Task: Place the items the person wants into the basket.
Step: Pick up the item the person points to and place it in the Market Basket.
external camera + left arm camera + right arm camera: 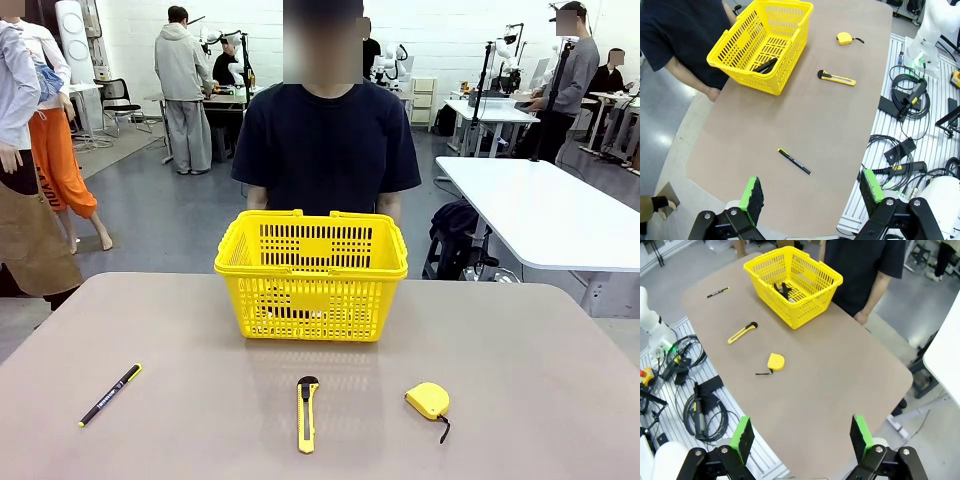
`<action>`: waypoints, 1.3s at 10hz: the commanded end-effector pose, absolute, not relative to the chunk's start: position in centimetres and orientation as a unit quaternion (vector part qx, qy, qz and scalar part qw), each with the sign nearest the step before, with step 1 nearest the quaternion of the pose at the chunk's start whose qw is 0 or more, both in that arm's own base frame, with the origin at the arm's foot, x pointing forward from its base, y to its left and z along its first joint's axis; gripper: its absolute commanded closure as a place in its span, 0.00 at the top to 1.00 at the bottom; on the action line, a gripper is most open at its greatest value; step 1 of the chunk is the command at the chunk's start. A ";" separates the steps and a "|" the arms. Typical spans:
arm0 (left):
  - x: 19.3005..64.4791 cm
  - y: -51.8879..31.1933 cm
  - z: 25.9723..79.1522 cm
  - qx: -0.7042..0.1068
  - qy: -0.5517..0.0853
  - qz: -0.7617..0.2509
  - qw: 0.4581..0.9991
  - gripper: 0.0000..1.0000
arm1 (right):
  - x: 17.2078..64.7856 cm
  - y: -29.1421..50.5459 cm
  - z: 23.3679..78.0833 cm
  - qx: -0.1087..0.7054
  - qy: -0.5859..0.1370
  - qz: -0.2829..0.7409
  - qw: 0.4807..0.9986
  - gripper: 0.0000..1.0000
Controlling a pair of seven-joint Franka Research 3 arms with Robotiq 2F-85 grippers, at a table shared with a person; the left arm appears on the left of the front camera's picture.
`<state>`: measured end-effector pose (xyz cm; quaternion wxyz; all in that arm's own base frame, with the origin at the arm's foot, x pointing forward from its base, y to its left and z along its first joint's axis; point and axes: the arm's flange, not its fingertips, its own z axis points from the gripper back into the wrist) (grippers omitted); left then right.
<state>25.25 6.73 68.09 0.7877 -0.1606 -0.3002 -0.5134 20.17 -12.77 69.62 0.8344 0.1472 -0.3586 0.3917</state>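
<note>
Fingers [753, 195] of L gripper [810, 181] & R gripper [801, 421] were spread, empty; risk: grabbing lower-centre utility knife [307, 413], not tape measure [428, 400] to its right.

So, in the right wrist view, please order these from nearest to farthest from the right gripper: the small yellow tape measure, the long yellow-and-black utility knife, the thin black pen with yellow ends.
Seen from the open right gripper:
1. small yellow tape measure: nearest, just ahead of the fingers.
2. yellow-and-black utility knife: farther, toward picture left.
3. thin black pen: farthest, upper left.
</note>
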 end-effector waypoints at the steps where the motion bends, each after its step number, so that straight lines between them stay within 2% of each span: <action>1: 25.2 6.7 68.1 -0.163 -0.302 -0.515 0.785 1.00 | 20.0 -12.6 69.7 0.146 -0.353 0.394 0.836 1.00; 13: 25.2 6.7 68.1 -0.163 -0.302 -0.515 0.785 1.00 | 20.0 -12.6 69.7 0.146 -0.353 0.394 0.836 1.00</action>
